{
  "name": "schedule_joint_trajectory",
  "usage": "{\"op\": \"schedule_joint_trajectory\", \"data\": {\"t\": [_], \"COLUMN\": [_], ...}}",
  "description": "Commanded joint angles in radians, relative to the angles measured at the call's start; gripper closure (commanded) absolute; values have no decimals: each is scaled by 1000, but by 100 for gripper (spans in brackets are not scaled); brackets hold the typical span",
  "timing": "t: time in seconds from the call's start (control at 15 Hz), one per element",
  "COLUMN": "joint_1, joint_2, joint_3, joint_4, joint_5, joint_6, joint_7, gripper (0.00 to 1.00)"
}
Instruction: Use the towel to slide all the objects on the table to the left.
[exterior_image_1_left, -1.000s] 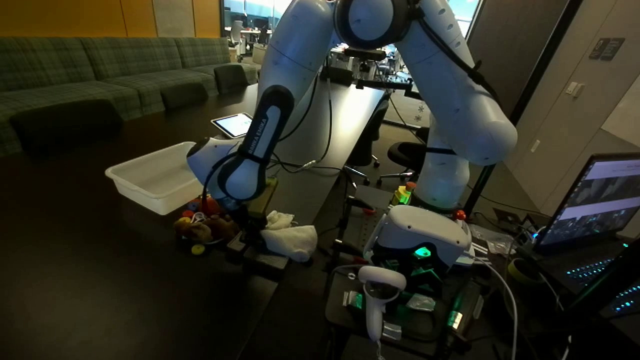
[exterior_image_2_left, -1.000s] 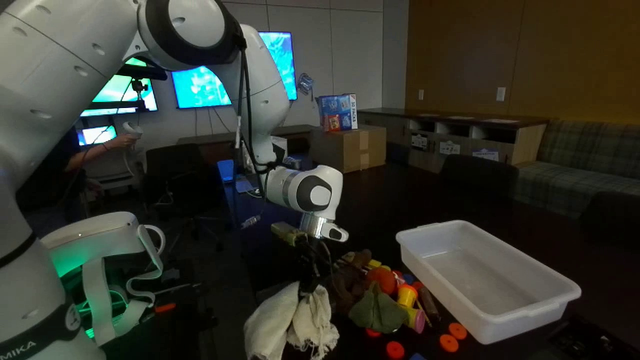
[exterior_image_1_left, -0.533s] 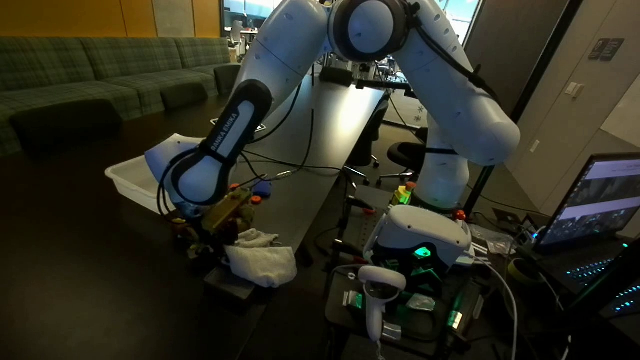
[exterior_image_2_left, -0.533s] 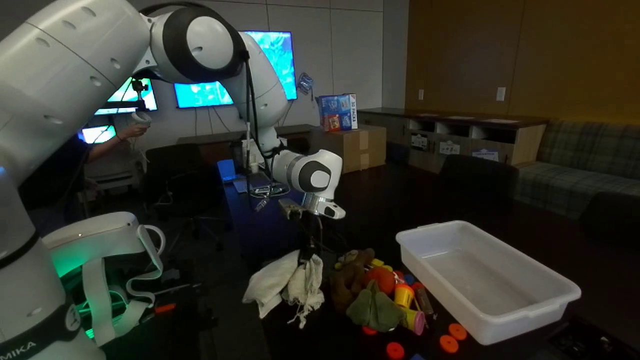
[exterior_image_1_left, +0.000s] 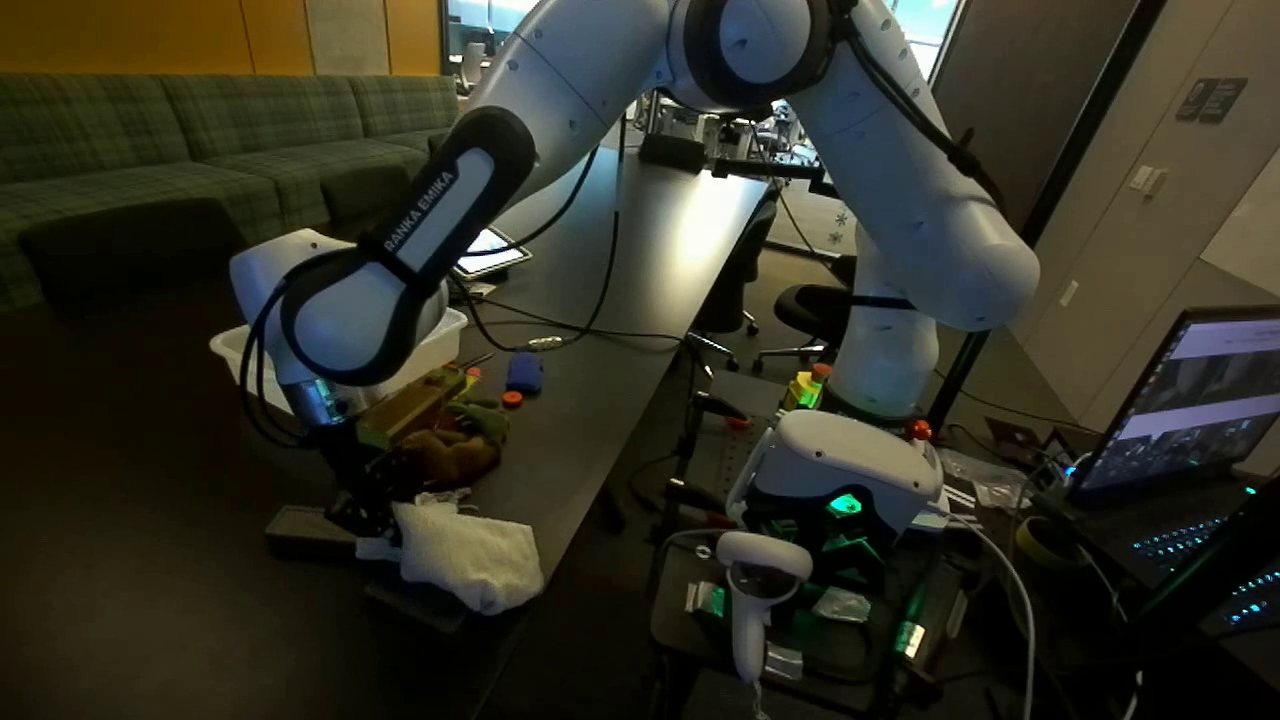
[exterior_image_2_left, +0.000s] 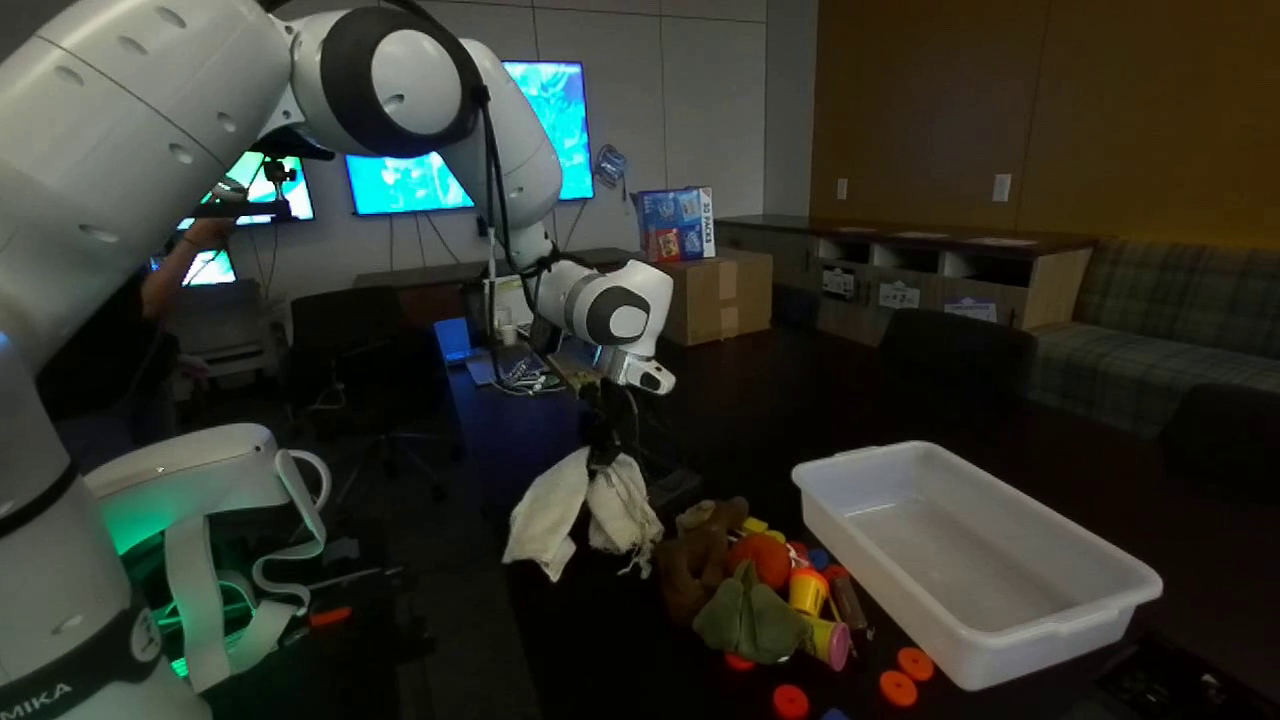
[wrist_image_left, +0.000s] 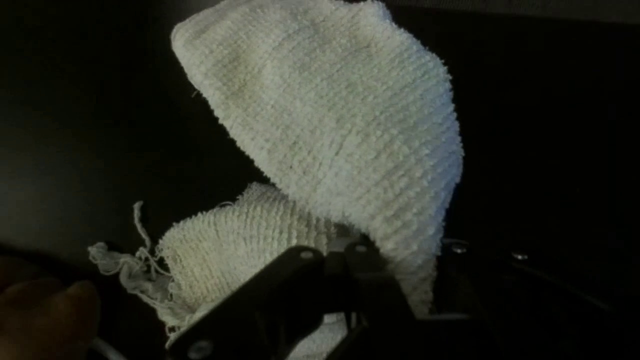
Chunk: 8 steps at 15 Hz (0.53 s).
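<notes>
Still pinching the white towel (wrist_image_left: 340, 120) in the pincer (wrist_image_left: 342, 242), pressed together on the cloth, and draping down on 2 sides. In an exterior view, moved farther left over the bench (exterior_image_1_left: 150, 620) than 0.5 seconds ago, to a spot near the brown toy (exterior_image_1_left: 455, 458). Can now see that toy and the tablet (exterior_image_1_left: 480, 263) there, mostly masked by the robot arm (exterior_image_1_left: 590, 80) earlier. In an exterior view, find the green toy (exterior_image_2_left: 750, 620), 2 orange discs (exterior_image_2_left: 898, 687) and the white tub (exterior_image_2_left: 880, 574) resting just as before. Cannot tell whether touching the bench with the towel's lower edge.
</notes>
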<state>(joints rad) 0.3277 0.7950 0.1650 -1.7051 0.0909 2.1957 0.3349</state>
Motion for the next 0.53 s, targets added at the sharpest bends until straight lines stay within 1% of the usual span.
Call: {"op": "schedule_joint_trajectory", "data": {"t": [0.0, 0.07, 0.27, 0.47], "joint_1": [-102, -137, -231, -319], "joint_2": [-143, -180, -284, -381], "joint_3": [47, 55, 41, -5], "joint_4": [-138, -175, -287, -376], "joint_5": [29, 36, 40, 31], "joint_6": [28, 31, 49, 66], "joint_7": [-246, -319, -492, -578], "gripper": [84, 84, 84, 84]}}
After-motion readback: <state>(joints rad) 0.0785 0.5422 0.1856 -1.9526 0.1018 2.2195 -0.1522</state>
